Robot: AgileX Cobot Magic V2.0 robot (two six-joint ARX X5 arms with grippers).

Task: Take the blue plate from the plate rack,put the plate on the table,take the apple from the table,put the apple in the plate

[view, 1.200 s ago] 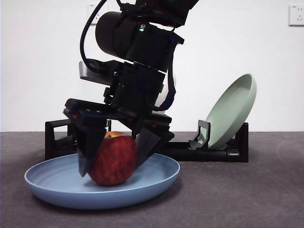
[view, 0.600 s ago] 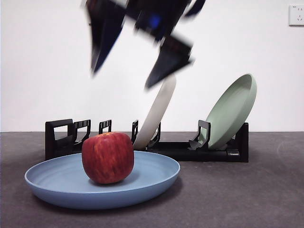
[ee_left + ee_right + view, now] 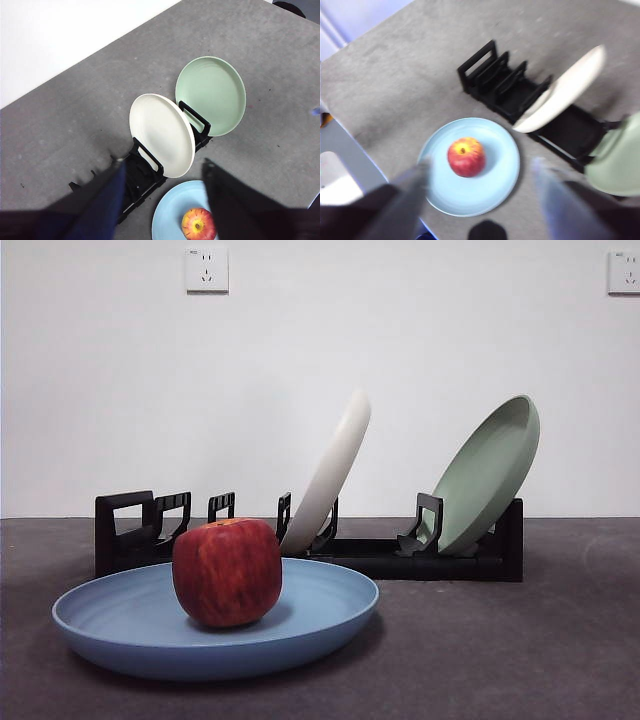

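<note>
The blue plate [image 3: 215, 625] lies flat on the dark grey table [image 3: 500, 650], in front of the black plate rack [image 3: 320, 545]. The dark red apple [image 3: 227, 572] sits upright in the plate, near its middle. Both arms are out of the front view. My left gripper [image 3: 165, 172] is open and empty, high above the rack [image 3: 145, 177], with the apple [image 3: 198, 224] and plate [image 3: 172, 212] below it. My right gripper [image 3: 482, 167] is open and empty, high above the apple [image 3: 466, 156] and plate [image 3: 470, 167].
A cream-white plate [image 3: 330, 475] leans in the middle of the rack and a pale green plate [image 3: 487, 475] leans at its right end. The same two plates show in the left wrist view [image 3: 162, 135] [image 3: 212, 95]. The table's edge [image 3: 350, 150] lies near the blue plate.
The gripper that was shut on the apple in the plate let it go, rose and left the front view. The apple stays in the plate.
</note>
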